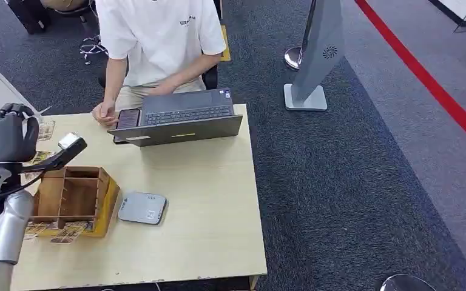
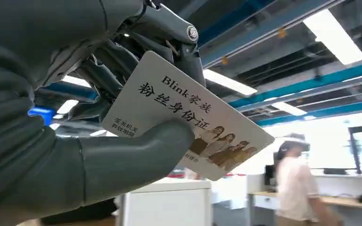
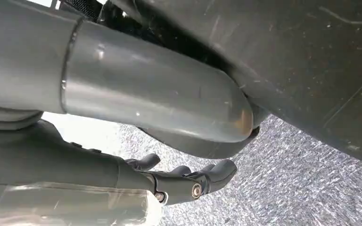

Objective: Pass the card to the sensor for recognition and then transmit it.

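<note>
My left hand is raised above the table's left side and holds a white card printed with black characters and a small group photo. The thumb presses the card against the darker fingers. In the head view the card shows edge-on, a thin sliver at the fingertips beyond the wooden box. The grey square sensor lies flat on the table, below and to the right of the card. My right hand hangs low over speckled grey carpet, fingers loosely extended, holding nothing.
A wooden compartment box stands left of the sensor, with printed cards lying by it. A person in a white shirt sits at the far edge behind an open laptop. A grey floor stand is on the carpet to the right.
</note>
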Action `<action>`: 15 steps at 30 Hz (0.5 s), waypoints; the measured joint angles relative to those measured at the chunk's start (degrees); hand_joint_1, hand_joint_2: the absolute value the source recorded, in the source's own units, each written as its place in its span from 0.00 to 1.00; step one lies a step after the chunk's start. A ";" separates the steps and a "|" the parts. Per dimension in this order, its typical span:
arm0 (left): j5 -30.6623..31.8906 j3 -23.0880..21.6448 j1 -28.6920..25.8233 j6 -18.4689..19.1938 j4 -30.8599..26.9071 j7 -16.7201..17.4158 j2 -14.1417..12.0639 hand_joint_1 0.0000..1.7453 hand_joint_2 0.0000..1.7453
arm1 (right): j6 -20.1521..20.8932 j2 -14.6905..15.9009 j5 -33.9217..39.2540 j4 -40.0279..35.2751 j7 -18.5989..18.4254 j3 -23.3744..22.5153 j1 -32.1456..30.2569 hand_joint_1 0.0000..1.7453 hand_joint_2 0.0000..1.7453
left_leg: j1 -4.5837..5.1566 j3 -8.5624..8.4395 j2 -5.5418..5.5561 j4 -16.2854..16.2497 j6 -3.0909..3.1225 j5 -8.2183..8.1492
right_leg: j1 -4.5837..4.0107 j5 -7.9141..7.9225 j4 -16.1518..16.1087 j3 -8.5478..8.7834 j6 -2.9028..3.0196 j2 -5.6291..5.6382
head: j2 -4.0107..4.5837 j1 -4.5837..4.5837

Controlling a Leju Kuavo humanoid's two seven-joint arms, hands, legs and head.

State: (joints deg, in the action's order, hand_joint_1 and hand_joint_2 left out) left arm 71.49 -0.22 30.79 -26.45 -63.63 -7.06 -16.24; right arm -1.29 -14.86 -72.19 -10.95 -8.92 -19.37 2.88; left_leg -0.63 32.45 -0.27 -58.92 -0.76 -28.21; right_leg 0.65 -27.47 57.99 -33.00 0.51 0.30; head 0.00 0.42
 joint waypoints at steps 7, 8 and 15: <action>4.03 -5.93 -11.08 -5.18 -13.31 -3.17 5.23 1.00 1.00 | -1.07 0.00 -0.02 0.00 -0.57 -0.17 0.04 0.00 0.00 | 0.06 0.01 0.01 -0.01 0.07 -0.06 | 0.07 -0.02 -0.04 0.01 -0.03 -0.01 | 0.00 0.02; 5.58 -7.37 -13.04 -5.46 -15.35 -2.71 6.08 1.00 1.00 | -1.22 -0.02 0.04 0.00 -0.72 -0.24 0.03 0.00 0.00 | 0.06 0.02 0.00 -0.01 0.06 -0.07 | 0.07 -0.02 -0.05 0.00 -0.03 -0.01 | 0.00 0.00; 8.31 -13.18 -20.29 -6.14 -22.66 -0.85 8.39 1.00 1.00 | -1.29 -0.02 0.11 0.02 -0.96 -0.59 0.03 0.00 0.00 | 0.05 0.03 0.00 -0.01 0.12 -0.11 | 0.06 -0.02 -0.06 0.00 -0.03 -0.05 | 0.00 0.02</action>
State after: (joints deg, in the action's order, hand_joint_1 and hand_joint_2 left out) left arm 79.80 -13.40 10.50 -32.59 -86.29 -7.91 -7.85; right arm -2.58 -14.88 -72.08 -10.93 -9.88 -19.95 2.91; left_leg -0.58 32.47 -0.27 -58.92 -0.64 -28.31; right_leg 0.71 -27.49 57.92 -33.00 0.47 0.25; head 0.00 0.44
